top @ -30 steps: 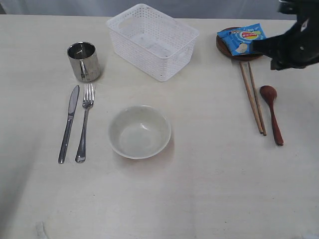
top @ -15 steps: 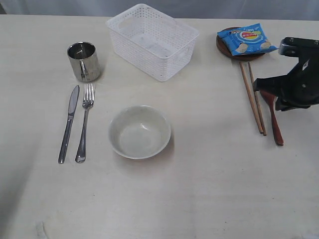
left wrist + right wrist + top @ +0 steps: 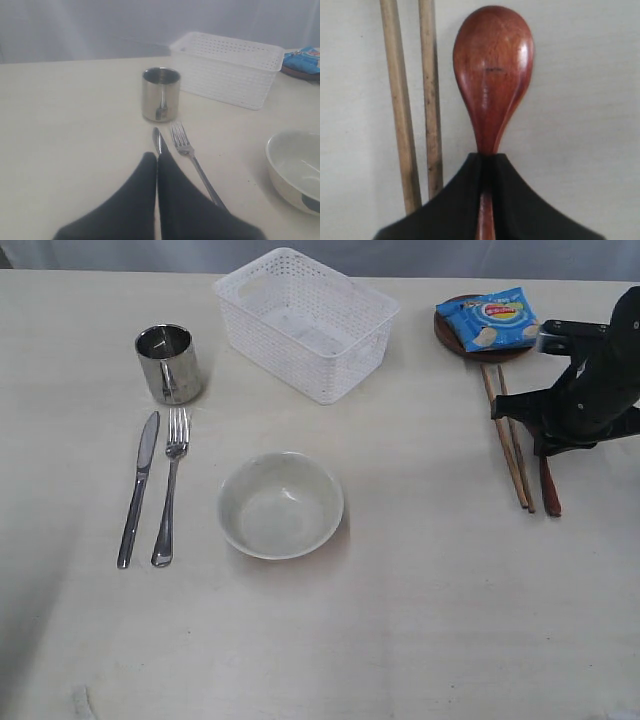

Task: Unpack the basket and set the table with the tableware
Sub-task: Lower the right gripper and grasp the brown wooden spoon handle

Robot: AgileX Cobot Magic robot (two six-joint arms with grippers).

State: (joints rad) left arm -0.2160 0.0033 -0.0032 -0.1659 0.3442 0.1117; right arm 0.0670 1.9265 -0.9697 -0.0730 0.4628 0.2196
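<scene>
One piece of tableware is in a grip: the dark reddish spoon (image 3: 492,75). My right end effector (image 3: 487,159) is closed down on its neck, a finger pinched to each side just behind the spoon's bowl. In the exterior view the arm hides that bowl and only the tail of the handle shows below it. I cannot tell whether the spoon is lifted or resting on the desk (image 3: 420,620).

Just beside the spoon, on the side toward the middle of the desk, the two chopsticks (image 3: 519,480) lie close together and roughly parallel to it. Their far ends reach up to the small brown plate (image 3: 441,332), which carries the blue crisp packet (image 3: 495,318).

Further along the far side stands the white basket (image 3: 340,375), upright and turned at an angle. Nearer to me, around the middle, sits the off-white bowl (image 3: 280,505), well apart from the basket.

On the left side the steel cup (image 3: 168,363) stands upright. Below it the knife (image 3: 137,490) and fork (image 3: 167,490) lie side by side, the knife on the outside.

My left end effector (image 3: 157,159) is fully closed with nothing between its fingers. In its wrist view it hides the knife's handle, and the blade tip shows just past the fingertips.
</scene>
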